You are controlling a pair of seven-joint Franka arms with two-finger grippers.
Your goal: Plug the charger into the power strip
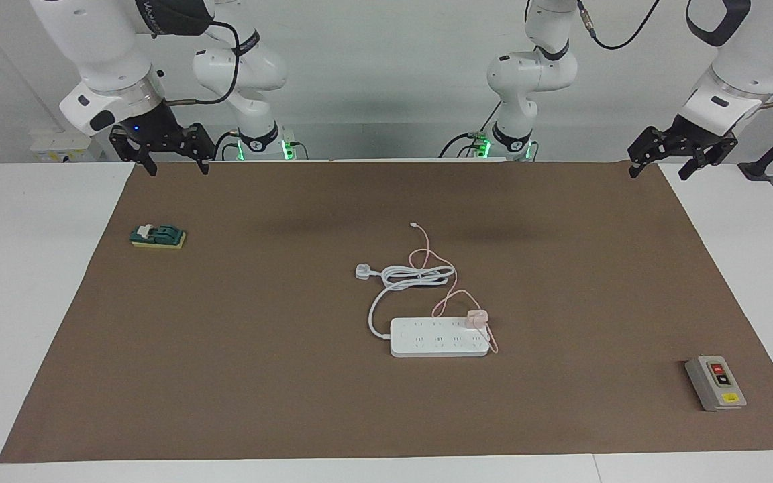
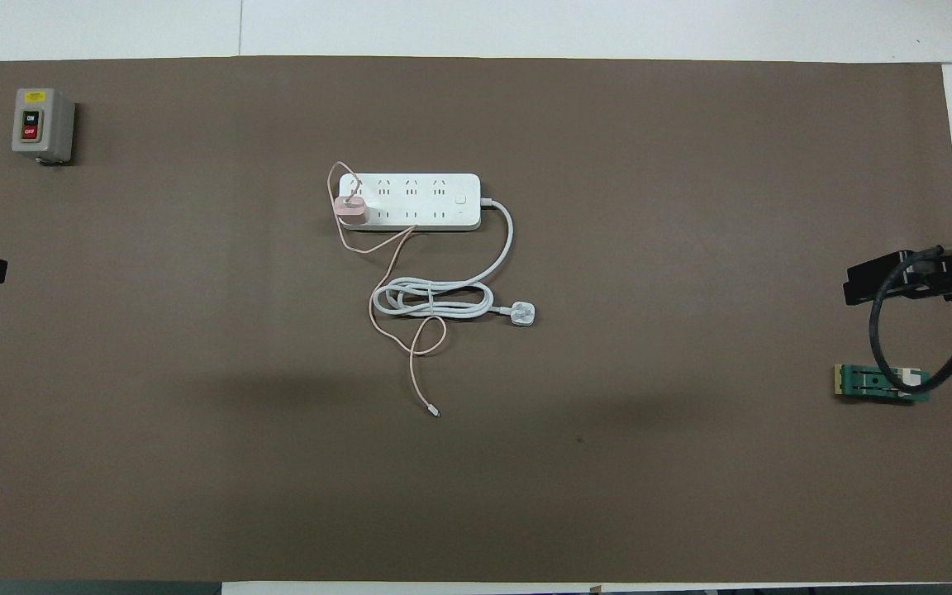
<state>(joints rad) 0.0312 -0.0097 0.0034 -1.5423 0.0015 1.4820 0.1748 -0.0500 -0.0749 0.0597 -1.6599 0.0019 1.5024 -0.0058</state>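
— How do the arms stand?
— Both are raised at the left and right ends of the brown mat (image 1: 225, 349). The left gripper (image 1: 659, 159) and right gripper (image 1: 171, 160) hang with fingers spread, holding nothing.
— And the charger (image 1: 476, 317)?
— Seated on the power strip (image 1: 437, 337) at mid-table, at the strip's end toward the left arm.

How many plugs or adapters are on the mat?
2. The pink charger sits on the power strip at its end toward the left arm. The white three-pin plug lies loose on the mat, nearer the robots than the strip.
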